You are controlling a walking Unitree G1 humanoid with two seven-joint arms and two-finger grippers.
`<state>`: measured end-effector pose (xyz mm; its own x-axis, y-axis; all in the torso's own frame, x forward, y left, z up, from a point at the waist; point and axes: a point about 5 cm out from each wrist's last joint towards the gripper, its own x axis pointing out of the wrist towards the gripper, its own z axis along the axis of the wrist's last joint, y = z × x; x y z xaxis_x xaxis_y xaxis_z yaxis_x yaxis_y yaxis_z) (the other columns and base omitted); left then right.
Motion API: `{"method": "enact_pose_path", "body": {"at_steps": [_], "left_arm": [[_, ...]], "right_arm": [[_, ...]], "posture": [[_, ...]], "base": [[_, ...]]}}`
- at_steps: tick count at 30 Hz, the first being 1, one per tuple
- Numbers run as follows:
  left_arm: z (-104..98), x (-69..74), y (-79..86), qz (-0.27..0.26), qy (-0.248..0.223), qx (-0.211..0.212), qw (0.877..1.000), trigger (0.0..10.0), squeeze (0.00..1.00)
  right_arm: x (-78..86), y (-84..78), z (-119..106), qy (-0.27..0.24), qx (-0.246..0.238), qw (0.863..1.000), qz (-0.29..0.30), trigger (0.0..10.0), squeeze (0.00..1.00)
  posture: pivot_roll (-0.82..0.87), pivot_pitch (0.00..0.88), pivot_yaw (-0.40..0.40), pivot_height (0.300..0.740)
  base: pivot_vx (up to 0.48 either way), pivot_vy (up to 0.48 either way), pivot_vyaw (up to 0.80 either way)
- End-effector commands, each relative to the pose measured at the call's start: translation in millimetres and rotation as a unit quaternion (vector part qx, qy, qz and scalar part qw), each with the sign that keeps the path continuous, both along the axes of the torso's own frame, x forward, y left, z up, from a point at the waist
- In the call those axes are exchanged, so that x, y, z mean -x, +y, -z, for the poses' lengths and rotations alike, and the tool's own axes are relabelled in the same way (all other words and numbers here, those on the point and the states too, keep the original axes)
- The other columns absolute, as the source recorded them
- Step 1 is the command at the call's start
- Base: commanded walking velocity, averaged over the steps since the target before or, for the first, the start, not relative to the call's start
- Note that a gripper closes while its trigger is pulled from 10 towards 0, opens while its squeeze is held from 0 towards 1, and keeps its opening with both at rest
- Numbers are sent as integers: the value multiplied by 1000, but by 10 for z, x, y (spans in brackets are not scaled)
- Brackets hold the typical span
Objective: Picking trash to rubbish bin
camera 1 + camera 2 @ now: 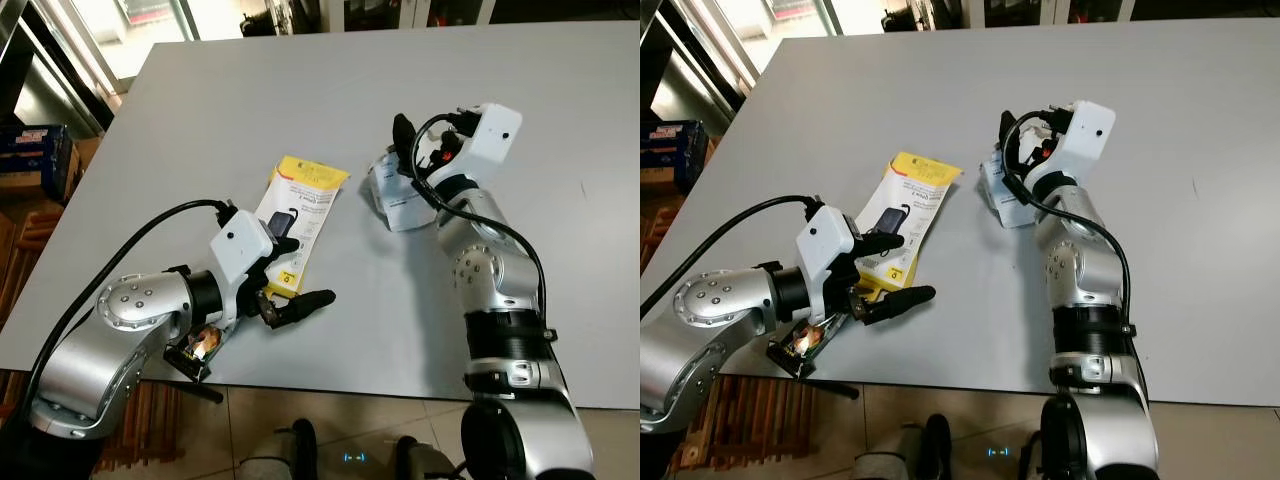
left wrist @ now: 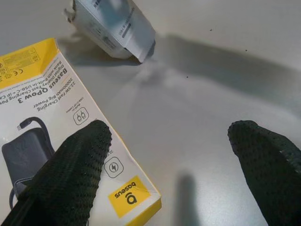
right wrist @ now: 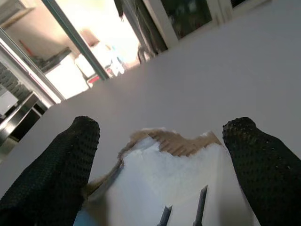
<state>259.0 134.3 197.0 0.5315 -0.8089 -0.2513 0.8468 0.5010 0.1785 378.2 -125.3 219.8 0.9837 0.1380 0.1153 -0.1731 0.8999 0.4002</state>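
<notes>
Two packets (one yellow (image 1: 297,222), one white (image 1: 398,197)) on table (image 1: 250,100).

- Before me spreads a wide grey table (image 1: 300,90), matte and evenly lit.
- Beige tiled floor (image 1: 330,430) shows beneath its near edge.
- Bright daylight pours through glass doors (image 3: 89,42) beyond the far end.

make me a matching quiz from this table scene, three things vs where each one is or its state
Things:
1. flat yellow cardboard package
2. torn white cardboard box
3. left gripper

States:
A. open, one finger over the yellow package's near end
B. between the right gripper's open fingers
C. lying flat on the grey table, printed side up

Pairs: 1-C, 2-B, 3-A
</notes>
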Motion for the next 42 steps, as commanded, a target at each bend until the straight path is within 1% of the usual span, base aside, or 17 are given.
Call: {"method": "enact_pose_path", "body": {"at_steps": [1, 3, 4, 6, 7, 8, 9, 14, 21, 25, 27, 28, 29, 32, 35, 38, 42], "left_arm": [[-6, 39, -11, 4, 2, -1, 1000, 10000, 0], [-1, 42, -14, 5, 2, -1, 1000, 10000, 0], [2, 46, -19, 5, 2, -1, 1000, 10000, 0], [3, 49, -20, 5, 2, -1, 1000, 10000, 0], [4, 50, -22, 5, 3, -1, 1000, 10000, 0], [4, 50, -22, 5, 3, -1, 1000, 10000, 0], [5, 48, -24, 6, 3, -1, 1000, 10000, 0], [0, 45, -31, 7, 3, -2, 1000, 10000, 0], [-11, 40, -37, 8, 1, -2, 1000, 10000, 0], [-18, 27, -46, 8, -1, -1, 1000, 10000, 0], [-18, 27, -46, 8, -1, -1, 1000, 10000, 0], [-26, 13, -44, 8, -3, 0, 1000, 10000, 0], [-28, 9, -42, 8, -3, 0, 1000, 10000, 0], [-25, 5, -44, 8, -4, 0, 1000, 10000, 0], [-23, -12, -55, 9, -5, 1, 1000, 10000, 0], [-26, -19, -58, 9, -6, 2, 1000, 10000, 0], [-24, -25, -64, 10, -8, 2, 1000, 10000, 0]], "right_arm": [[-21, 42, 145, 47, -18, 999, -11, 10000, 0], [-22, 55, 226, 68, -13, 997, -17, 10000, 0], [-20, 59, 336, 96, -9, 995, -18, 10000, 0], [-19, 59, 389, 109, -9, 994, -17, 10000, 0], [-4, 76, 507, 136, -17, 990, -26, 10000, 0], [-4, 76, 507, 136, -17, 990, -26, 10000, 0], [17, 94, 612, 160, -20, 986, -35, 10000, 0], [62, 115, 773, 190, -15, 981, -42, 10000, 0], [137, 120, 885, 207, -9, 977, -48, 10000, 0], [262, 98, 975, 218, 6, 975, -49, 10000, 0], [262, 98, 975, 218, 6, 975, -49, 10000, 0], [385, 70, 1022, 221, 22, 974, -44, 10000, 0], [422, 61, 1031, 221, 27, 974, -41, 10000, 0], [467, 50, 1048, 221, 37, 974, -40, 10000, 0], [617, 40, 1118, 228, 55, 972, -34, 10000, 0], [674, 38, 1138, 231, 57, 971, -30, 10000, 0], [773, -16, 1129, 226, 83, 970, -15, 10000, 0]], "posture": [[152, 239, 111, 740], [152, 241, 110, 740], [152, 241, 110, 740], [152, 241, 111, 740], [153, 242, 113, 740], [153, 242, 113, 740], [153, 242, 113, 740], [153, 243, 116, 740], [153, 242, 118, 740], [143, 234, 118, 740], [143, 234, 118, 740], [143, 234, 118, 740], [143, 234, 118, 740], [128, 229, 117, 740], [128, 229, 117, 740], [128, 229, 117, 740], [116, 222, 120, 740]], "base": [[0, 0, 0], [0, 0, 0], [0, 0, 0], [0, 0, 0], [0, 0, 0], [0, 0, 0], [0, 0, 0], [0, 0, 0], [0, 0, 0], [0, 0, 0], [0, 0, 0], [0, 0, 0], [0, 0, 0], [0, 0, 0], [0, 0, 0], [0, 0, 0], [0, 0, 0]]}}
